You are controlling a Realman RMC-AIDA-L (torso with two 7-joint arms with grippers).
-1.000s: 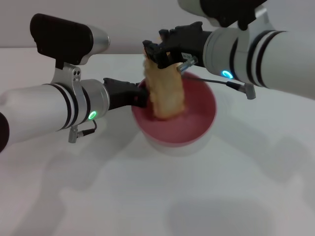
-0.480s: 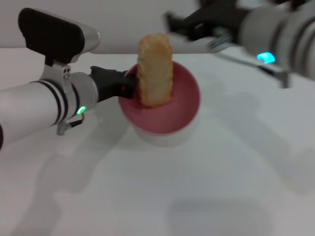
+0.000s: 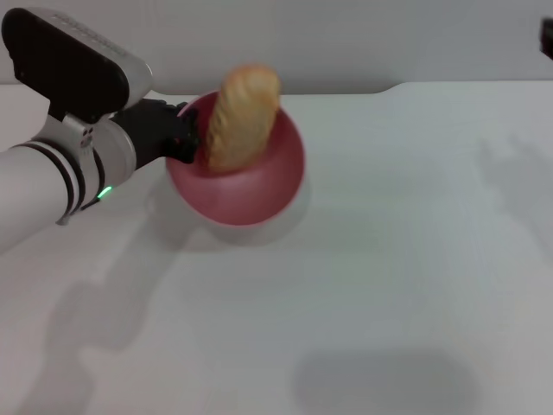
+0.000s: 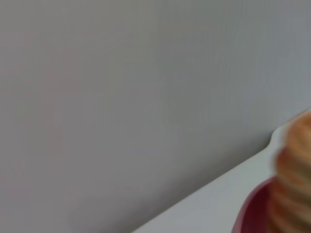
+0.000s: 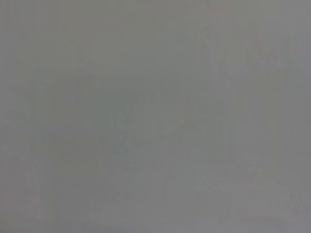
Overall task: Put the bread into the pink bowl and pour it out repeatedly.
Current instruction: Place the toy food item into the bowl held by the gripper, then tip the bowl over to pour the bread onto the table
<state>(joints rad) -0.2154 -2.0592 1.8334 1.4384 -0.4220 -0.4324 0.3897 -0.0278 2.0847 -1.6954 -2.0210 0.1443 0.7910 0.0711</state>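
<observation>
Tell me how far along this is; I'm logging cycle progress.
Done: the bread stands tilted in the pink bowl. In hand: the left gripper grips the bowl's rim. The right gripper is out of view. Left: pouring the bread out onto the table.

The desk is a plain white surface filling most of the head view, with soft grey shadows lying across it. Behind its far edge stands a plain grey wall. The left wrist view shows the same wall above the desk edge.
</observation>
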